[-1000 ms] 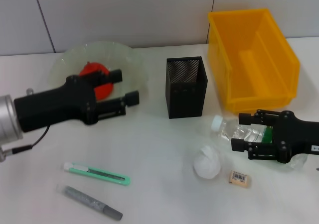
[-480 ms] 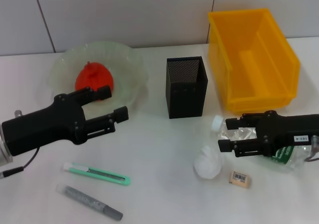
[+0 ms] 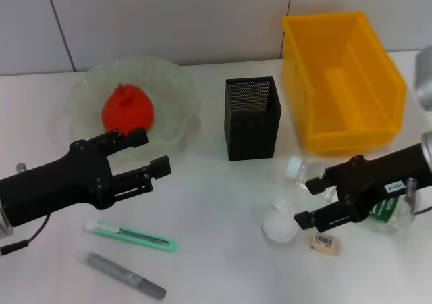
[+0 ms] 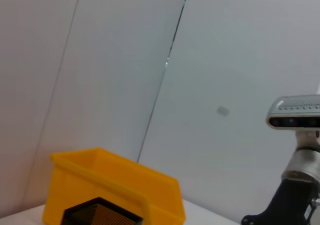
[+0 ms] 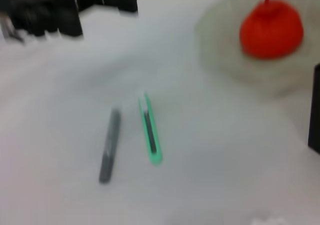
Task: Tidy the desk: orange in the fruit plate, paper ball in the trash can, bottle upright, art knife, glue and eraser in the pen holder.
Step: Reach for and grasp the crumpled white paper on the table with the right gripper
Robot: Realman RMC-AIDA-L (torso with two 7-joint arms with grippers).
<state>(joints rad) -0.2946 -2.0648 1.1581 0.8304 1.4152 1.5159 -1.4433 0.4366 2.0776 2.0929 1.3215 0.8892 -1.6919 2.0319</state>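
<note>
- The glue [image 3: 125, 275] lies nearest on the white table [image 3: 216, 250], at about 7 o'clock in the head view, with the art knife [image 3: 131, 236] lying just beyond it and roughly parallel; the two are close but apart.
- The eraser [image 3: 324, 242] sits at about 5 o'clock, just beside the paper ball [image 3: 280, 224], which lies to its left.
- The right gripper [image 3: 312, 200] reaches in from 4 o'clock; its jaws stand spread wide above the table by the paper ball, holding nothing.
- The bottle [image 3: 378, 206] lies on its side under the right arm, its white cap pointing toward the pen holder [image 3: 252, 118].
- The left gripper [image 3: 150, 152] comes in from 8 o'clock, its jaws parted and empty, hovering just in front of the fruit plate [image 3: 177, 81].
- The orange [image 3: 127, 110] rests inside the fruit plate at 10 o'clock.
- The pen holder stands upright near the centre, with the trash can [image 3: 342, 81] just beside it at 2 o'clock, against the wall.
</note>
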